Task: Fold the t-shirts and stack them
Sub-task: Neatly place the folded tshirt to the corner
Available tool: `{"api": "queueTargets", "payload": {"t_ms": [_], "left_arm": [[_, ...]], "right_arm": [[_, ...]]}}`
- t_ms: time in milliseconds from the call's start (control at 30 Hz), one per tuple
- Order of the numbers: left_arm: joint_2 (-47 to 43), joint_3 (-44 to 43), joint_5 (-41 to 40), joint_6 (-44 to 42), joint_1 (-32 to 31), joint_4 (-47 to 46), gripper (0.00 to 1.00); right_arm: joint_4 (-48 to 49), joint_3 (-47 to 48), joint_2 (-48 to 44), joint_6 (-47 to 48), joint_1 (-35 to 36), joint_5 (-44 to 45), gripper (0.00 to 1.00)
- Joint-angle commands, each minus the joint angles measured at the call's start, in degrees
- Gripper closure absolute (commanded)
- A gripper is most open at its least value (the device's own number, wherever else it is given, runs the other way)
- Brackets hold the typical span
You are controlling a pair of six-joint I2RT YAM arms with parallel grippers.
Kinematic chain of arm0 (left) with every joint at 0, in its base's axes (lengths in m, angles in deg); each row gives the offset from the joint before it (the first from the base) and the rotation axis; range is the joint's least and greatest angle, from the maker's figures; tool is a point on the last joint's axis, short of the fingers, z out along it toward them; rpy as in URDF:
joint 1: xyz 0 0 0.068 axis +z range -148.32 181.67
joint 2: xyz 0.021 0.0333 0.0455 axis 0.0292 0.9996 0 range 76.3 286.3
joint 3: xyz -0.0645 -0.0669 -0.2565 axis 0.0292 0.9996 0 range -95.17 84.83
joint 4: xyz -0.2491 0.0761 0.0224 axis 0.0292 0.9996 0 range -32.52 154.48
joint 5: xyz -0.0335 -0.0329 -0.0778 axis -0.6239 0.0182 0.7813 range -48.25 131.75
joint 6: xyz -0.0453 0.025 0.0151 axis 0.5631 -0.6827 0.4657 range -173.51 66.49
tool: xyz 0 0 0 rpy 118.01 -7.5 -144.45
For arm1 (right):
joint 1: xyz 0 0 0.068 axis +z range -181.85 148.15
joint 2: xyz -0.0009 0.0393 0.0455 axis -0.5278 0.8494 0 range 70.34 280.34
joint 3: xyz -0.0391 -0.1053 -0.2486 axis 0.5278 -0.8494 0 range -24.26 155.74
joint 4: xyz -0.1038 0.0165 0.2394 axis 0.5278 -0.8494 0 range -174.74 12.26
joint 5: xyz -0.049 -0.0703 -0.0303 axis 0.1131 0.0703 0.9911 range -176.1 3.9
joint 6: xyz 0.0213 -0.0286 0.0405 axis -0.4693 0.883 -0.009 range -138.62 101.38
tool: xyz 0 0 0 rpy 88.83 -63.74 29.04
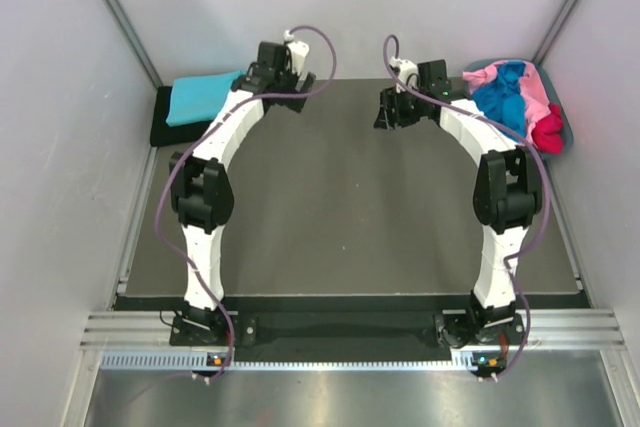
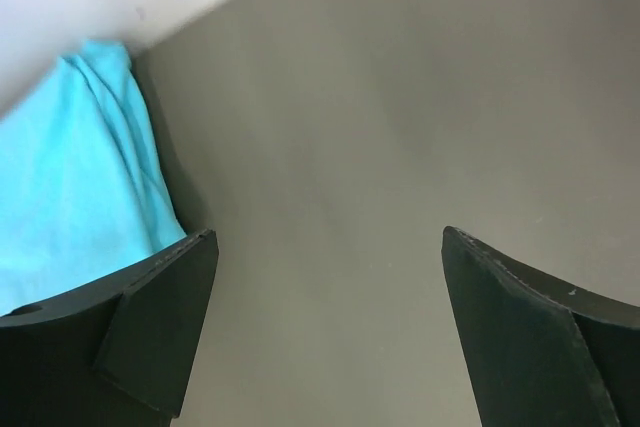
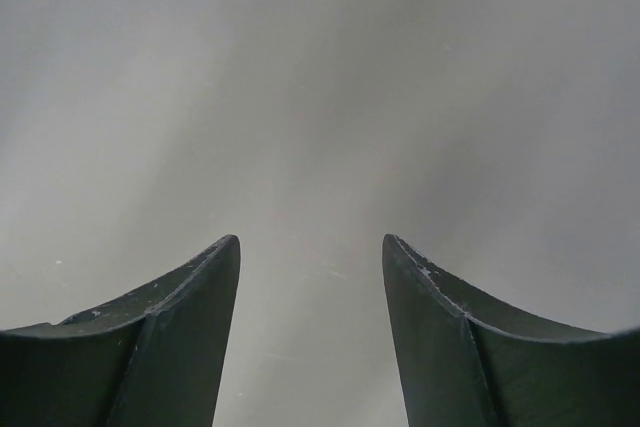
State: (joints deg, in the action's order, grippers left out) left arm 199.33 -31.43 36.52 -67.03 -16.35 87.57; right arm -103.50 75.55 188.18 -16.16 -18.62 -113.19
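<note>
The left tool (image 2: 330,237) stands apart and empty above the desk (image 1: 330,197). The folded turquoise t-shirt (image 1: 203,99) lies just left of it, atop the black t-shirt (image 1: 158,129). The right tool (image 3: 312,242) stands apart, empty.

white arms (image 1: 222,137) with black joints, looping purple cables (image 1: 333,57), and dark wedge-shaped gripper fingers (image 2: 160,327).

Dark table (image 1: 340,207) — black t-shirt (image 1: 163,135) far left, grey-blue tub (image 1: 567,134) far right, seemingly at its edge.
</note>
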Motion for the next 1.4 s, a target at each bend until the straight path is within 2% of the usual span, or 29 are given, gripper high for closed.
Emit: {"api": "queueTargets", "payload": {"t_ms": [0, 33, 133, 167, 200, 300, 467, 567, 667, 700, 767, 833, 900, 967, 1067, 1133, 1167, 1233, 1300, 1333, 1367], "left_arm": [[-4.55, -9.57, 7.32, 2.63, 0.01, 2.44, 0.03], [-4.20, -14.38, 7.78, 1.32, -0.43, 0.87, 0.04], [-1.92, -19.33, 5.68, -6.67, -1.75, -9.75, 0.05], [-1.21, -19.52, 2.98, -10.18, -1.93, -15.44, 0.05], [0.53, -19.52, 1.38, -17.78, -2.19, -17.58, 0.01], [4.40, -19.61, -7.14, -24.52, -0.80, -24.35, 0.01], [3.37, -15.14, -12.07, -25.51, 3.33, -29.64, 0.01], [2.84, -15.04, -14.54, -26.03, 5.88, -29.65, 0.01], [1.70, -12.85, -16.29, -27.61, 5.37, -28.50, 0.01], [0.74, -12.41, -17.26, -25.35, 5.19, -29.29, 0.01], [0.47, -13.72, -22.08, -20.95, 5.80, -29.65, 0.01], [0.20, -11.98, -28.83, -22.68, 6.33, -33.32, 0.01], [-3.02, -7.34, -30.88, -23.57, 7.82, -36.24, 0.01], [-6.72, -3.29, -28.63, -21.91, 9.92, -32.83, 0.01], [-16.46, 8.30, -26.59, -21.38, 13.52, -32.02, 0.01], [-19.12, 9.30, -22.39, -20.59, 16.68, -26.08, 0.02], [-21.05, 9.65, -18.80, -21.45, 20.10, -23.17, 0.03], [-23.87, 15.26, -15.88, -24.34, 22.14, -23.66, 0.02], [-26.94, 19.30, -7.56, -29.60, 23.47, -22.27, 0.02], [-27.65, 19.76, -5.51, -29.11, 23.30, -21.31, 0.02], [-27.40, 19.15, -4.18, -22.67, 22.51, -19.99, 0.02]], "right_arm": [[2.12, -0.40, -5.07, 0.53, 1.71, 0.20, 0.40], [2.20, -0.67, -5.16, 0.53, 1.88, 0.20, 0.40], [2.29, -1.11, -5.17, -0.35, 2.15, 0.11, 0.40], [2.29, -0.50, -5.17, -0.61, 2.15, -0.06, 0.40], [2.20, -0.15, -5.17, -0.96, 2.15, -0.15, 0.39], [2.29, 1.26, -5.69, -0.97, 2.50, -0.24, 0.39], [2.47, -0.83, -7.45, -0.35, 2.41, 0.37, 0.39], [2.38, -2.77, -7.89, -0.17, 2.41, 0.20, 0.39], [2.56, -3.04, -7.63, -0.61, 2.50, -0.24, 0.39], [2.64, -2.87, -7.19, -0.70, 2.59, -0.33, 0.39], [2.56, -1.73, -6.66, -0.70, 2.76, -0.51, 0.39], [2.47, -1.20, -6.13, -0.70, 3.11, -0.51, 0.39], [2.38, -0.84, -5.96, -0.35, 3.20, -0.42, 0.39], [2.29, -1.37, -5.96, -0.17, 3.38, -0.33, 0.39], [2.29, -2.33, -5.78, -0.26, 3.46, -0.42, 0.39], [2.29, -2.34, -5.61, -0.35, 3.73, -0.42, 0.39], [2.29, -2.16, -5.34, -0.35, 3.99, -0.42, 0.39], [2.20, -1.73, -4.82, -0.35, 4.43, -0.42, 0.39], [2.29, -1.20, -4.11, -0.26, 4.87, -0.33, 0.39], [2.29, -1.11, -3.85, -0.26, 5.13, -0.33, 0.39], [2.03, -0.59, -3.24, -0.26, 5.31, -0.33, 0.39]]}}
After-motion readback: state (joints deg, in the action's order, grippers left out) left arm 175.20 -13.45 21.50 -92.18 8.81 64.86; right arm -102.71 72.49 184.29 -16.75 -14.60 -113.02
